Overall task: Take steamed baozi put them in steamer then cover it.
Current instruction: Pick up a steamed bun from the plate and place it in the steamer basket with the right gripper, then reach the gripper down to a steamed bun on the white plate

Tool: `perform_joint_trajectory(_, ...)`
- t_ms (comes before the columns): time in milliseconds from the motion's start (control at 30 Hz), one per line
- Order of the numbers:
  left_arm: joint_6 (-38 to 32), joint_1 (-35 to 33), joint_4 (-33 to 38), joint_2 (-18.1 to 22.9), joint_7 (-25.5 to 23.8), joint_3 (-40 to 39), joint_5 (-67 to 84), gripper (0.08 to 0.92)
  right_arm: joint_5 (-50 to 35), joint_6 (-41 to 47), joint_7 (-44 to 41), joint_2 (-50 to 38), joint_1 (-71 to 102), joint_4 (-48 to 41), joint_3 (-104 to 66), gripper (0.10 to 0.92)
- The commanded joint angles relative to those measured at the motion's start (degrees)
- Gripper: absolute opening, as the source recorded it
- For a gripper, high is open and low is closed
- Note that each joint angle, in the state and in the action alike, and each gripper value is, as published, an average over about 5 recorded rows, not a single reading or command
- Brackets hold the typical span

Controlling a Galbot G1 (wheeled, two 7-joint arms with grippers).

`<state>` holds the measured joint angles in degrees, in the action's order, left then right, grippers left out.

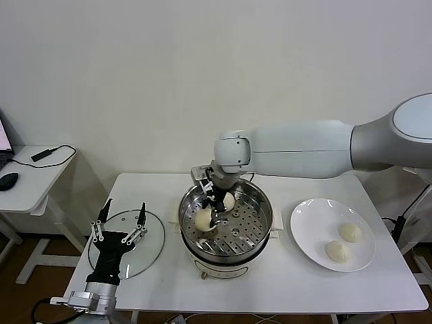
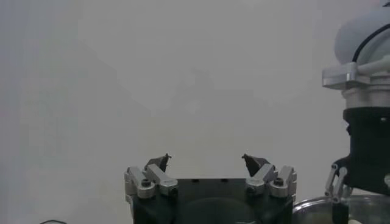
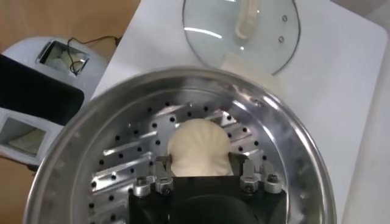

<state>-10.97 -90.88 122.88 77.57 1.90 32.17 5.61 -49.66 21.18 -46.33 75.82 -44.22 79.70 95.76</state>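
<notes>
Closest to where I stand, the left pincer (image 1: 120,219) hangs at the near left corner of the white worktop (image 1: 270,283), its dark-tipped fingers (image 2: 159,163) spread wide with nothing between them. Just beneath and beyond it lies the round transparent glass cover (image 1: 128,244) with its metal rim and white handle, flat on the worktop to the left of the pot. At the middle sits the large shiny steel steamer (image 1: 229,226) with its perforated tray and white side handles. From the right, the long white arm reaches across and drops the right pincer (image 1: 217,214) into the steamer, where it is closed around one smooth cream-white steamed baozi (image 3: 198,146), holding it low over the holed tray at the left side of the pot. A second cream-white bun (image 1: 229,201) shows just behind the pincer, farther back in the steamer. To the right, well apart from the pot, a flat white round plate (image 1: 310,226) carries two more domed buns (image 1: 349,232), lying near each other.
</notes>
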Motion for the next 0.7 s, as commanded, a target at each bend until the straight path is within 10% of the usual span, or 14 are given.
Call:
perform_joint_trajectory(33, -0.1, 0.2, -0.1, 0.0, 0.0, 0.1, 0.1, 0.823, -1.3, 0.7, 1.7, 1.5, 0.8, -0.2, 0.4, 0.666)
perform_joint_trajectory(400, 0.0, -0.7, 1.0, 0.4, 0.1, 0.6, 0.1, 0.823, -0.5, 0.8, 2.3, -0.5, 1.9, 1.0, -1.9, 0.82)
perform_joint_trajectory(700, 0.3, -1.3, 2.1, 0.6, 0.2, 0.1, -0.5, 0.823, 14.5, -5.1, -12.0, -18.9, -5.0, 7.1, -8.7, 0.823)
